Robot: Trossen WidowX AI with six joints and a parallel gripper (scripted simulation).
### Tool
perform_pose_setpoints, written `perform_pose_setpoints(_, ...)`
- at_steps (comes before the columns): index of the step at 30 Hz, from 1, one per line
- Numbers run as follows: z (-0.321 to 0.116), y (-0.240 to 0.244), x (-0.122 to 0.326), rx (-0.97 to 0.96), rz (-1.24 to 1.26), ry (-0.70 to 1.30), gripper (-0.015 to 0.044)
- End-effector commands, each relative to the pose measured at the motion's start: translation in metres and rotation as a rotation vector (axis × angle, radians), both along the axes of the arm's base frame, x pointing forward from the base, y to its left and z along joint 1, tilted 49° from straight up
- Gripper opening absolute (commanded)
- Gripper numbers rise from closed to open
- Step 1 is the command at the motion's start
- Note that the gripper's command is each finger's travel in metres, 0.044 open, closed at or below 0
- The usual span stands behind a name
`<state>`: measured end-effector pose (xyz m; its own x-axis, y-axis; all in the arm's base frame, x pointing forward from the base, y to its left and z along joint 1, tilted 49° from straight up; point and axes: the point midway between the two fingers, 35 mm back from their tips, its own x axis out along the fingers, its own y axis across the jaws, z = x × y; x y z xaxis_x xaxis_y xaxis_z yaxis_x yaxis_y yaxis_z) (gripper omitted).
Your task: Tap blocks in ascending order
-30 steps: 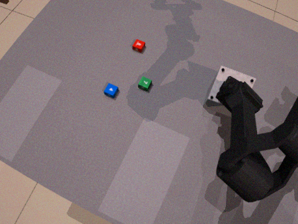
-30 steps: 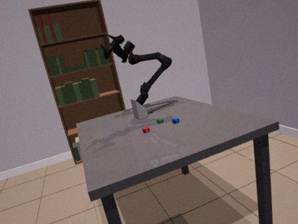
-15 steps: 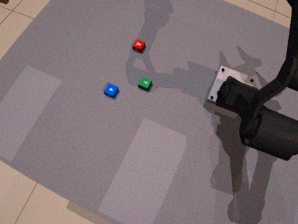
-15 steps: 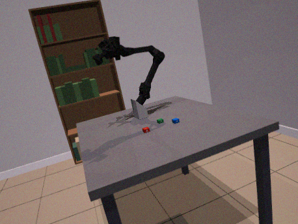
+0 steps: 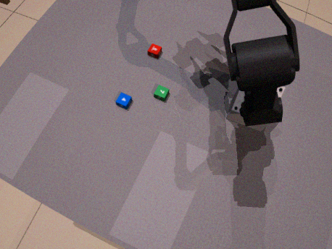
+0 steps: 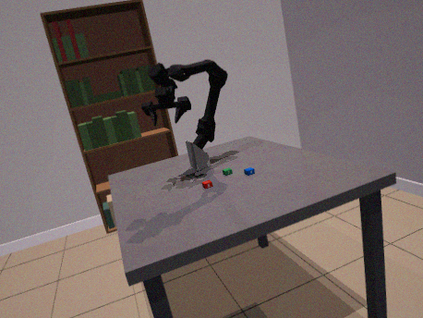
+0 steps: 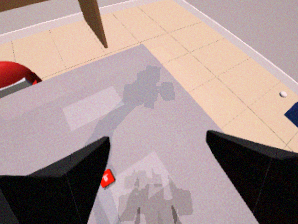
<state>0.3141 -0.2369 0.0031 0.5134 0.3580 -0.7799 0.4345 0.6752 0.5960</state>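
the gripper (image 6: 166, 110) hangs high above the table (image 6: 286, 194) with its fingers spread wide and nothing between them. the red block (image 5: 154, 50), green block (image 5: 161, 92) and blue block (image 5: 124, 100) sit apart on the table, all well below the gripper.

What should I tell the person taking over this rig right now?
Gripper: open, empty, high above the table.
Blocks: red, green and blue sit apart on the table; only the red shows in the wrist view, beside one finger.
Done: no tap evident.
Left: digits too small to read; check them, then tap all three in ascending order without shifting any.
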Motion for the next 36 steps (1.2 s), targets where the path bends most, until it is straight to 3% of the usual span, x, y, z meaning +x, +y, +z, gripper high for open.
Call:
perform_pose_setpoints(1, -0.017, 0.069, 0.021, 0.077, 0.346, 0.073, 0.0400)
perform_pose_setpoints(8, -0.031, 0.170, 0.022, 0.245, 0.830, 0.162, 0.0400)
perform_pose_setpoints(32, -0.031, 0.174, 0.022, 0.252, 0.847, 0.165, 0.0400)
perform_pose_setpoints(36, -0.005, 0.190, 0.009, 0.253, 0.846, 0.166, 0.0400)
